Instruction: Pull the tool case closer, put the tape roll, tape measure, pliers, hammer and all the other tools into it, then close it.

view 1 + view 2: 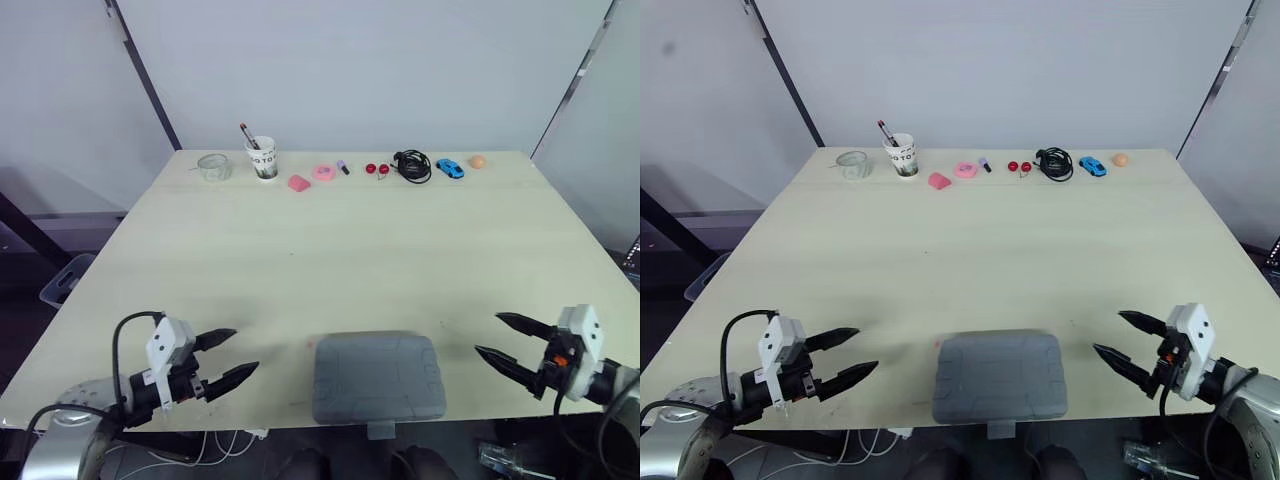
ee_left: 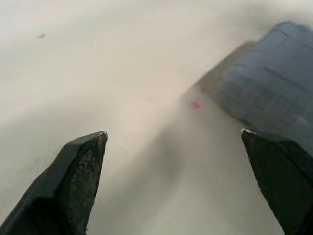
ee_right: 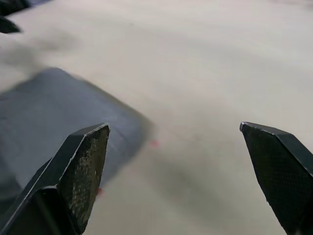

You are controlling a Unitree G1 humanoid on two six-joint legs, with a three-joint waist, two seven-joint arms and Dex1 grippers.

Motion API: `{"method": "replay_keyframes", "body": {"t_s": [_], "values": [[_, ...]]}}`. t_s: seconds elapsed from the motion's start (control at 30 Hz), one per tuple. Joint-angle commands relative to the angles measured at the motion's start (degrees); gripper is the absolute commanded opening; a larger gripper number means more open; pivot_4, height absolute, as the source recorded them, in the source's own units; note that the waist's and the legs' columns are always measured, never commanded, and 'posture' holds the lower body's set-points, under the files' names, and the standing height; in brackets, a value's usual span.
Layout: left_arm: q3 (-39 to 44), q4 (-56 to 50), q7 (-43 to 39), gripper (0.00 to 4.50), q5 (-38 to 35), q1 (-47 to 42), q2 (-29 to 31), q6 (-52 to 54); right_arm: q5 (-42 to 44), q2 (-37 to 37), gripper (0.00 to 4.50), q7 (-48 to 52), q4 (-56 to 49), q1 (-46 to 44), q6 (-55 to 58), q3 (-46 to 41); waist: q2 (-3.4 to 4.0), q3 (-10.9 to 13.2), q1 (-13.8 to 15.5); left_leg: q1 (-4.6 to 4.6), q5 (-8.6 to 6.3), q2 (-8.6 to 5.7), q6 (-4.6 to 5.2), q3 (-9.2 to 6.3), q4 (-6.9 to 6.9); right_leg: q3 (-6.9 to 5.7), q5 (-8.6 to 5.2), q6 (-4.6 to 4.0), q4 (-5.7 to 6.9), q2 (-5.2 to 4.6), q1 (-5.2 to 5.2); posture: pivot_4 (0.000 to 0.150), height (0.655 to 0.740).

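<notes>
table (image 1: 300, 260) wide and pale. grey tool case (image 1: 377, 378) lies shut at the near edge, centre. left gripper (image 1: 246, 349) and right gripper (image 1: 487, 334) flank it, not touching, fingers spread. likely best: press lid evenly, confirm latch (image 1: 380, 431) seats.

A: What is inside the tool case (image 1: 375, 378)?
B: Can't tell. The lid is down and hides the inside. In both wrist views the case is a blurred grey mass, cut off by the picture's edge.
A: And the row along the far edge of the table (image 1: 300, 260)?
B: Mostly too small. The pink lump (image 1: 299, 183) and the red pair (image 1: 371, 169) have no shape I can name, and the print on the white cup (image 1: 263, 160) is illegible.
A: The tab (image 1: 380, 431) at the case's front?
B: Too small to make out.
</notes>
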Motion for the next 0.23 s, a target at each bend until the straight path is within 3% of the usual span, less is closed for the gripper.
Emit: {"method": "replay_keyframes", "body": {"t_s": [0.03, 0.23], "values": [[2.26, -3.69, 4.17, 4.39, 0.04, 1.38, -0.86, 1.46, -0.62, -0.70, 4.50, -1.27, 1.84, 1.39, -4.52, -3.66, 0.00, 0.00, 0.01, 0.00, 0.00, 0.00, 0.00, 0.00, 0.00, 0.00, 0.00, 0.00, 0.00, 0.00, 0.00, 0.150, 0.7400], [1.48, -6.95, 8.03, 4.39, 2.13, 4.03, -1.76, 1.74, -1.00, -1.19, 4.50, -1.85, 5.84, 2.78, -8.29, -3.90, -0.02, 0.01, 0.07, 0.03, 0.00, 0.01, 0.00, 0.02, 0.00, 0.03, 0.00, 0.00, 0.00, -0.02, 0.00, 0.150, 0.7400]]}}
